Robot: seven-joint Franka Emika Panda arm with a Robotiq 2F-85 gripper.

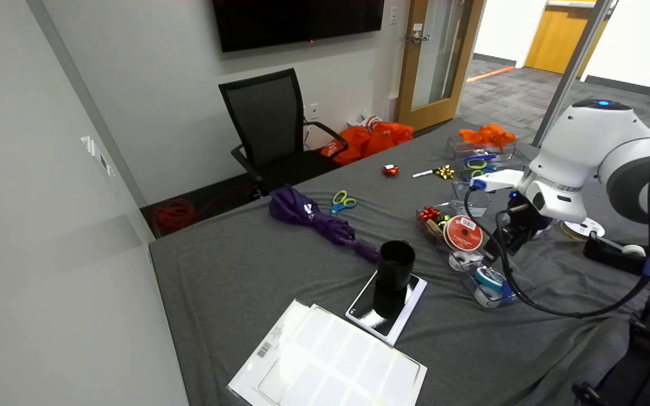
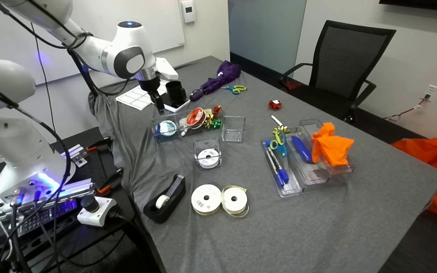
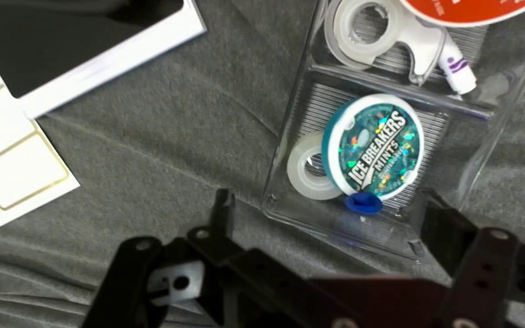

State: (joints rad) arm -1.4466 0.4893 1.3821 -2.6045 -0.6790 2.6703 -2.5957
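Black gripper [image 3: 326, 198] gapes, seemingly above clear tray [image 3: 463, 146]; mints container [image 3: 376, 148] inside.

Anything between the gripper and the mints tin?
In the wrist view, nothing visible blocks the top of the mints tin. Sideways, the open gripper would likely meet the clear tray's end wall; a blue object and a tape roll crowd the tin's edge.

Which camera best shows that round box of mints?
The wrist view: there the round mint box appears large, its lettering readable. Both exterior views show it only as a small, bluish round shape, too small to read.
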